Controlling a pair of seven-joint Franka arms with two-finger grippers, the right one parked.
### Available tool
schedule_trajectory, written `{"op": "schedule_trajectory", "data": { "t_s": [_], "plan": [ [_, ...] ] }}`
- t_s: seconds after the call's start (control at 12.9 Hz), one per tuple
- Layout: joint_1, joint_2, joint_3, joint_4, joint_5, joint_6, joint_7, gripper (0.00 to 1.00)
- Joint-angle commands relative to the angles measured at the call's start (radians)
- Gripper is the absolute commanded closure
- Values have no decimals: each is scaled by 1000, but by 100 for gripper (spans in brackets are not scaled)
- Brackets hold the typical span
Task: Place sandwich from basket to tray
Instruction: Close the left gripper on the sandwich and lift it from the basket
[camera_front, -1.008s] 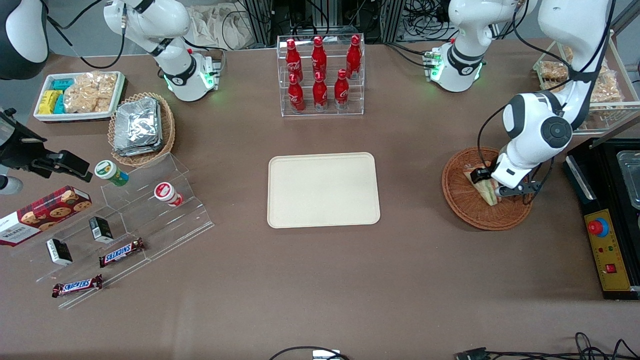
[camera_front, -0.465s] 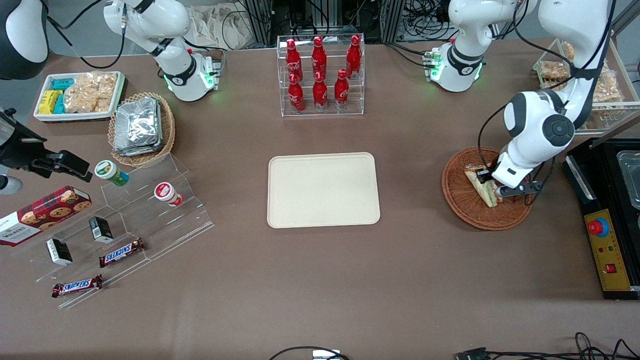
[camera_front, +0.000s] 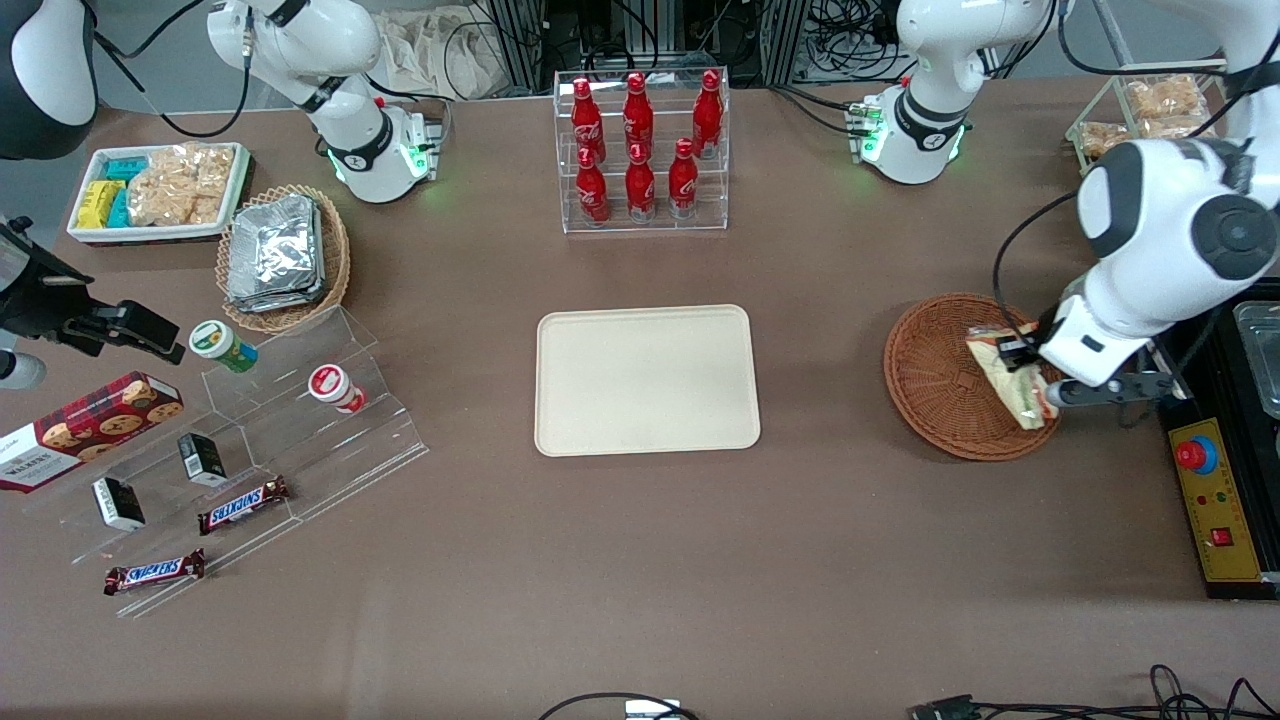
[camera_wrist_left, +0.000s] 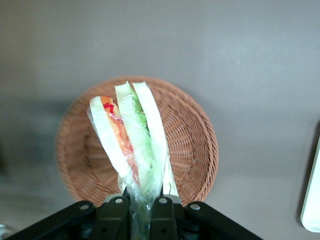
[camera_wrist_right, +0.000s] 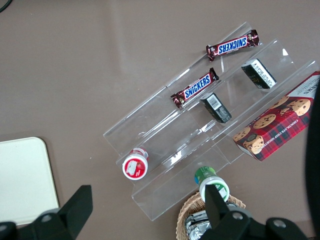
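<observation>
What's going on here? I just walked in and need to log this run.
The left arm's gripper is shut on a clear-wrapped triangular sandwich and holds it above the round reddish-brown wicker basket, at the working arm's end of the table. The cream rectangular plastic tray at the table's middle has nothing on it yet.

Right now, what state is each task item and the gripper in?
sandwich: held in the gripper, lifted above the basket
basket: holds nothing
tray: bare, nothing on it
gripper: shut on the sandwich, above the basket
</observation>
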Motion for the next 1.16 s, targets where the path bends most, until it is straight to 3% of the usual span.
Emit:
{"op": "schedule_trajectory", "data": {
  "t_s": [0.0,0.47,0.7,0.93,1.09],
  "plan": [
    [0,92,0,175,62,-122,3,88],
    [-3,100,-29,502,58,-461,5,88],
    [-6,89,-86,527,59,-484,-16,88],
    [-57,115,-251,528,59,-467,-323,88],
    [-179,173,-285,562,87,-461,-473,88]
  ]
}}
